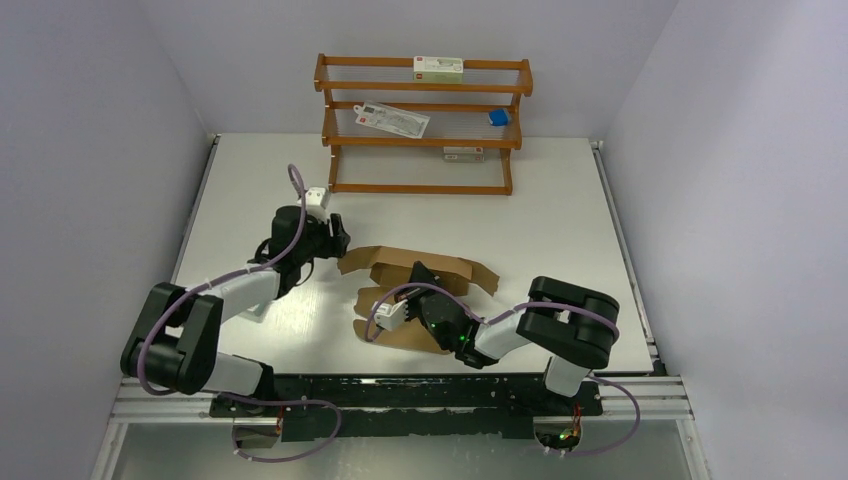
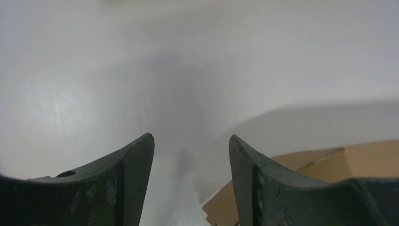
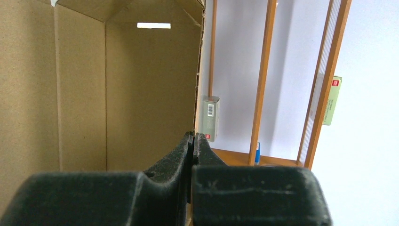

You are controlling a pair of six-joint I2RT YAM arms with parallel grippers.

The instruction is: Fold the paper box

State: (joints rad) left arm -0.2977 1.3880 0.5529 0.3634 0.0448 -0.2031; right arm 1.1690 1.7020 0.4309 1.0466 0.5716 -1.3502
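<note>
The white desk [image 1: 560, 200] fills the middle of the overhead view, with a wooden shelf rack [image 1: 425, 88] standing at its far edge. The paper box [image 1: 450, 268] lies near the desk's centre as a partly raised brown sheet, its flaps spread between the two arms. The right pincer [image 3: 194, 136] is clenched on the edge of an upright cardboard wall. The wrist view shows that edge running down into the seam between the fingers. The left pincer [image 2: 190, 141] is released, its fingers [image 2: 136, 160] apart over bare desk with nothing between them, just beside the sheet's left flap. White cartons [image 1: 438, 66] and a small blue block [image 1: 498, 117] sit on the rack.
</note>
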